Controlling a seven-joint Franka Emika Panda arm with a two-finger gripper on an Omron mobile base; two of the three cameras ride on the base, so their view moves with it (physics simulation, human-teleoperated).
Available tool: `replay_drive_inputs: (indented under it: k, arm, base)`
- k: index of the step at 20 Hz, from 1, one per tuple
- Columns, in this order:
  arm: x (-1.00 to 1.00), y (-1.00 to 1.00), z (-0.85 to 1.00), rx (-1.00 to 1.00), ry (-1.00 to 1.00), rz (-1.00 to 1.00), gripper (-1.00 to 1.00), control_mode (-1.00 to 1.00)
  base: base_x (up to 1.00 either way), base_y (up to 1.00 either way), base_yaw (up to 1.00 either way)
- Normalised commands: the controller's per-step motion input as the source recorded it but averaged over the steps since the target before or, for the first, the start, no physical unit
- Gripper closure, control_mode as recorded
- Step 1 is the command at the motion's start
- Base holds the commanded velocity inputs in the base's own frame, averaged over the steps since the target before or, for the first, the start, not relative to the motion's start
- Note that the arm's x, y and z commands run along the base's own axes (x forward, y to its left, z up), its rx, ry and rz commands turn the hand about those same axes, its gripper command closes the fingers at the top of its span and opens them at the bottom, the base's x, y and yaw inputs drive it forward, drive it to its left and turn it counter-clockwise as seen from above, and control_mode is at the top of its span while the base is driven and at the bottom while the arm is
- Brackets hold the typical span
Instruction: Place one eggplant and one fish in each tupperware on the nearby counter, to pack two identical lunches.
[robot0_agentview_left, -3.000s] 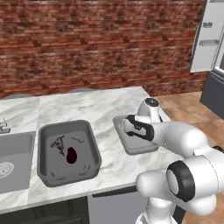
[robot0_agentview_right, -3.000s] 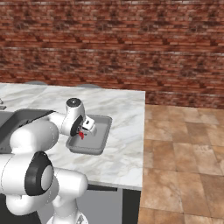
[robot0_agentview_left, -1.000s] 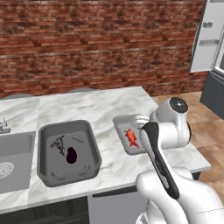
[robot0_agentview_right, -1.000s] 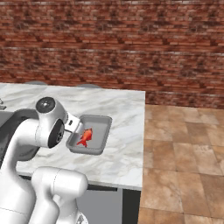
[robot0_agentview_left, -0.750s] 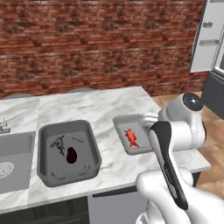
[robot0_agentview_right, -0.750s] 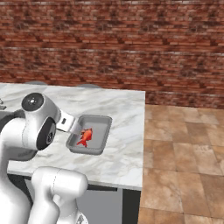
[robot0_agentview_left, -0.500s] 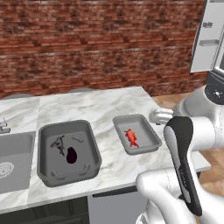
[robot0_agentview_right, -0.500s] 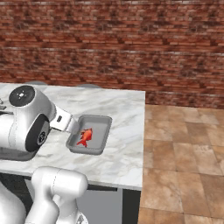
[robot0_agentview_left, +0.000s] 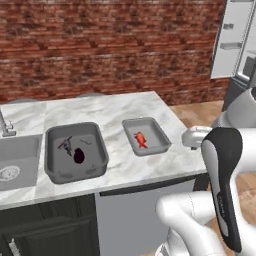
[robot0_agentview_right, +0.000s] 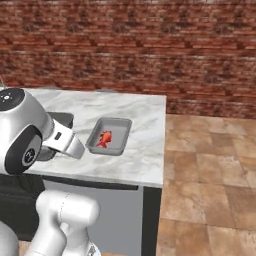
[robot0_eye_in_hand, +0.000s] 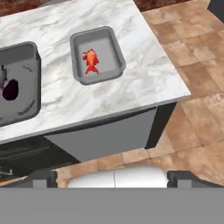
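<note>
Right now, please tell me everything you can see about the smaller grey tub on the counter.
The smaller tub is a light grey, shallow rectangular container with rounded corners and a plain plastic look. It stands upright and open on the marble counter, to the right of the larger dark tub and apart from it. One red-orange fish lies on its floor, near the middle.

Brick wall (robot0_agentview_left: 100, 45) behind; sink (robot0_agentview_left: 17, 160) left; fridge (robot0_agentview_left: 235, 40) right.
</note>
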Motion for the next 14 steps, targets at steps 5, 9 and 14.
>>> replay_drive_inputs:
  k: [5, 9, 14]
  arm:
    - [0.0, 0.0, 0.0, 0.0, 0.0, 0.0, -1.0, 1.0]
    - [0.0, 0.0, 0.0, 0.0, 0.0, 0.0, -1.0, 1.0]
    - [0.0, 0.0, 0.0, 0.0, 0.0, 0.0, -1.0, 1.0]
  base:
    - [-0.87, -0.83, -0.05]
    - [-0.32, -1.0, -0.19]
    - [-0.01, -1.0, -0.25]
